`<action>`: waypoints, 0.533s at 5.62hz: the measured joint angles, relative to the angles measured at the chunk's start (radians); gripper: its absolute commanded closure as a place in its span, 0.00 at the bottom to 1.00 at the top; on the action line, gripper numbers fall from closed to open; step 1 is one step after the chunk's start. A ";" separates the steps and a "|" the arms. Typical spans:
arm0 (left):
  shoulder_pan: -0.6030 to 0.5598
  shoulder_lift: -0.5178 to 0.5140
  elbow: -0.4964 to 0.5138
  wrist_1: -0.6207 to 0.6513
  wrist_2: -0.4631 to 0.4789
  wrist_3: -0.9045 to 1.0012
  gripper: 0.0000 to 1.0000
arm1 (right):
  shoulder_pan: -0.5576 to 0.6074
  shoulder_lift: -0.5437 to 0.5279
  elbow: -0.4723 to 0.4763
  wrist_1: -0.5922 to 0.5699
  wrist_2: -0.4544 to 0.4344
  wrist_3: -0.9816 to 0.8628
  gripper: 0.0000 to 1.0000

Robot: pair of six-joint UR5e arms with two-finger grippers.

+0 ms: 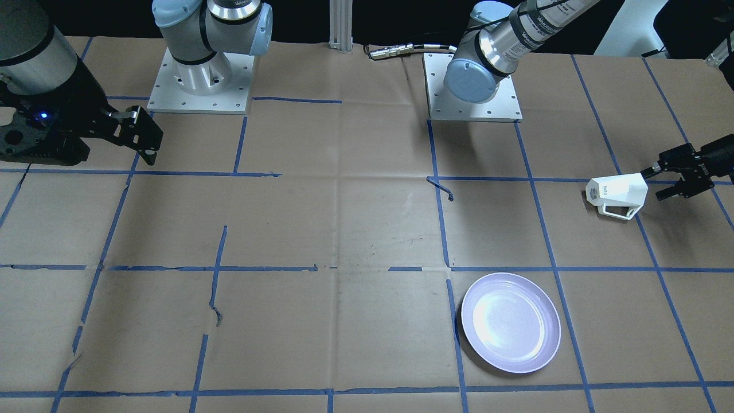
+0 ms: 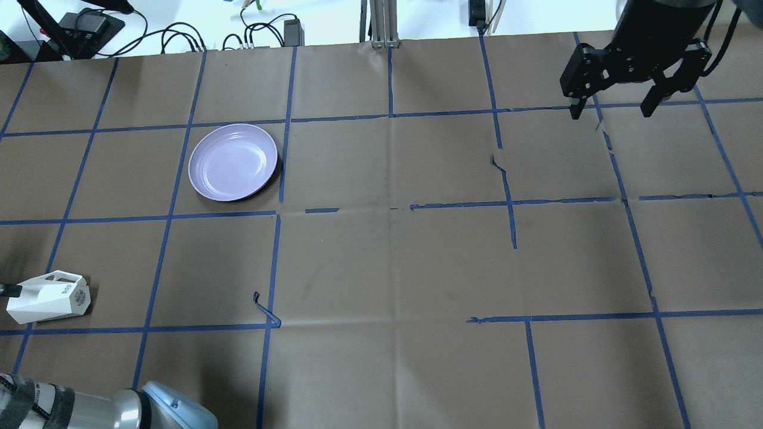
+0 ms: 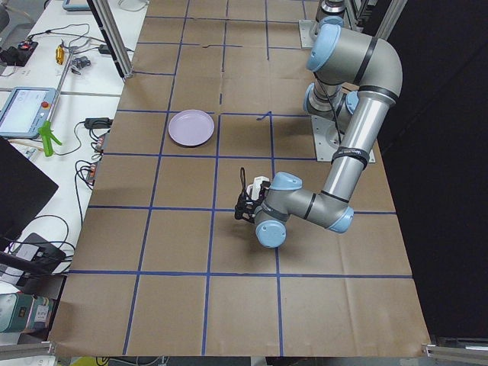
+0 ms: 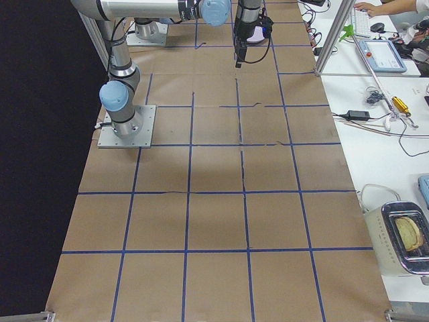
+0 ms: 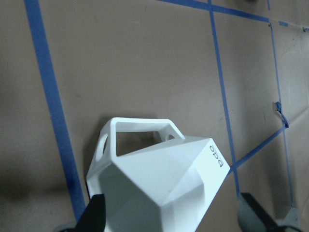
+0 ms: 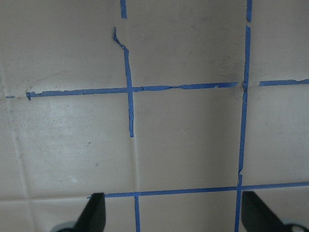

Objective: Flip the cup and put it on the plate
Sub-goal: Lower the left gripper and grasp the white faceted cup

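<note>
In the front-facing view, the cup (image 1: 616, 194) lay on its side near the right edge of the brown tabletop (image 1: 344, 229), its narrow base turned toward the middle and its handle pointing at the camera. The left gripper (image 1: 652, 183) was at the cup's wide end, its upper finger touching the rim corner and its lower finger just beside the rim. The plate (image 1: 510, 322) sat bare on the tabletop, well apart from the cup and closer to the camera. The right gripper (image 1: 140, 137) hung at the far left, holding nothing.

From overhead, the cup was at the left edge with only a dark fingertip showing beside it. The plate lay farther up the tabletop beside a blue tape line. The right gripper hovered at the upper right with its fingers spread wide.

From the left end, the near arm folded low, with its gripper against the white cup.

From the right end, the right gripper pointed down over the tabletop.

The left wrist camera showed the cup filling the lower frame. One finger overlapped its left edge and the other stood clear to its right, so the gripper was spread wide and not clamped.

The right wrist camera showed both fingers wide apart over taped paper.
</note>
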 measured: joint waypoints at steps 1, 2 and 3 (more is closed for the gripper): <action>0.001 -0.006 0.000 -0.029 -0.001 0.001 0.83 | 0.000 0.000 0.000 0.000 0.000 0.000 0.00; 0.000 0.000 0.002 -0.066 -0.014 0.001 0.99 | 0.000 0.000 0.000 0.000 0.000 0.000 0.00; -0.005 0.016 0.011 -0.110 -0.040 -0.001 1.00 | 0.000 0.000 0.000 0.000 0.000 0.000 0.00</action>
